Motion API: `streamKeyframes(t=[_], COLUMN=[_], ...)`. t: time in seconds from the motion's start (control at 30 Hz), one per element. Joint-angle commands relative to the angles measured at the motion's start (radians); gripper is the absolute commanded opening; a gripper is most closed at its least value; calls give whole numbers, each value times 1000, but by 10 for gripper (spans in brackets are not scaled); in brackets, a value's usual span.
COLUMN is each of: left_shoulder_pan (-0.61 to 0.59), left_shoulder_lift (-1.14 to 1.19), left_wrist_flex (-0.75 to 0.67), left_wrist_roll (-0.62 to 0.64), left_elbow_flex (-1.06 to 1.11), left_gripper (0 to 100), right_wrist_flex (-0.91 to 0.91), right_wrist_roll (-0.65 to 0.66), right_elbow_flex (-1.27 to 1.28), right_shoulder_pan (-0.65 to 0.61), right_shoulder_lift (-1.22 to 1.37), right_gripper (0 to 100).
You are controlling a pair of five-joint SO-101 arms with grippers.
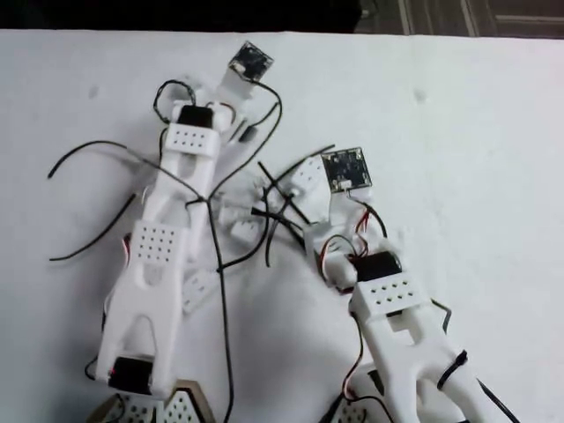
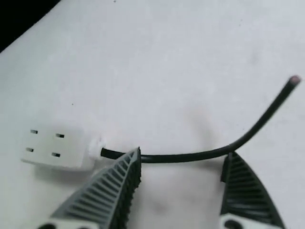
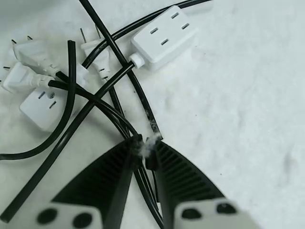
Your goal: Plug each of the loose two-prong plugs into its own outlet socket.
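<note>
Left wrist view, outlet socket (image 2: pixel 59 148) flat, slots up, cord (image 2: pixel 190 155) between parted fingers (image 2: pixel 114 191)

The left arm (image 1: pixel 163 247) stretches long toward the counter's (image 1: pixel 476 132) far edge. Its end effector (image 2: pixel 181 167) points down at the counter with fingers (image 2: pixel 119 191) spread wide apart. The right arm (image 1: pixel 397 317) bends over the counter's middle, its end effector (image 3: pixel 145 148) angled down, fingers pressed together on a black cord (image 3: pixel 142 102).
</note>
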Motion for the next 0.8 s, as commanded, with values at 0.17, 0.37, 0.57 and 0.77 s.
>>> streamKeyframes(t=[0.17,0.37,0.57,0.77], left_shoulder_pan=[-8,-33,-51,-79], left_shoulder_lift=[93,113,111,162], left_wrist_flex=[-95,72,78,-135], left_wrist_roll=[-6,-5,-6,74], left_elbow_flex=[-135,-319,-367,-367], left_gripper=[35,22,24,24], right_wrist_flex=[-19,-19,-19,-19], right_wrist_roll=[12,12,12,12], right_elbow_flex=[-17,-17,-17,-17], right_shoulder_pan=[7,7,7,7], right_shoulder_lift=[-2,-7,-7,-5], right_gripper=[21,21,21,21])
